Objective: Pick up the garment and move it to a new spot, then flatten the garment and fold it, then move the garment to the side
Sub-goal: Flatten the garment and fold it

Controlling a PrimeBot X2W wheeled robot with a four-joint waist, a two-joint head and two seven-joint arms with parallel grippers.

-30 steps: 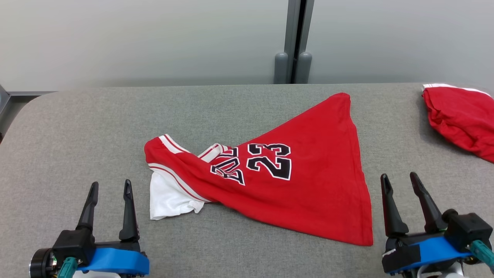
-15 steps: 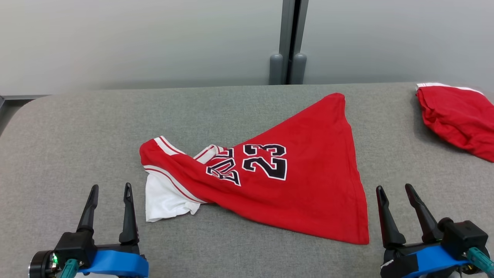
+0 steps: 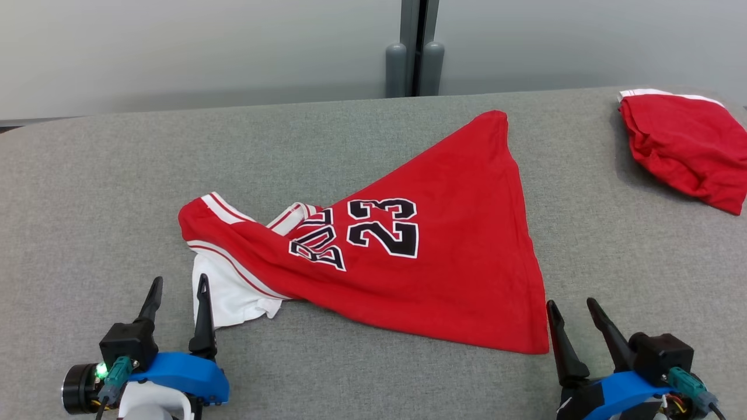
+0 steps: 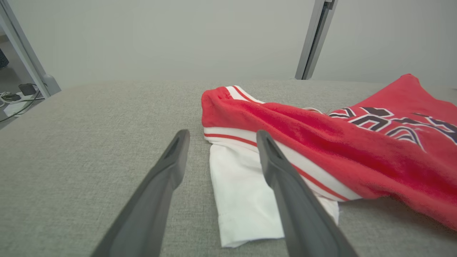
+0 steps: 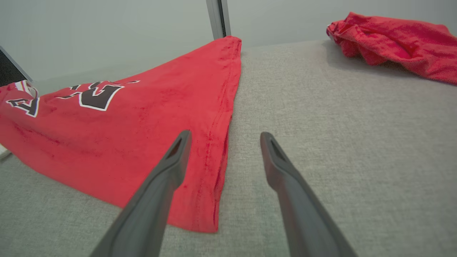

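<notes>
Garment (image 3: 443, 251) lies crumpled on the counter (image 3: 87, 192), looks soft, light, should sag: pinch white flap (image 3: 233, 294) just ahead of left fingers (image 3: 203, 315), red corner (image 3: 534, 341) beside right fingers (image 3: 563, 344), both pairs spread, empty.

The garment (image 3: 455, 280) before me is soft red cloth with a slightly fuzzy, matt nap. Its white sleeve panel looks smoother and thinner, and its black number is flat and matt. It lies on a table (image 3: 87, 192) covered in grey, coarse-woven matt fabric, as does a second rumpled red cloth (image 3: 683, 140) of the same fuzzy look. The fingers of my left gripper (image 3: 180, 280) and my right gripper (image 3: 570, 303) look like smooth, matt dark plastic, rising from smooth blue plastic shells.
</notes>
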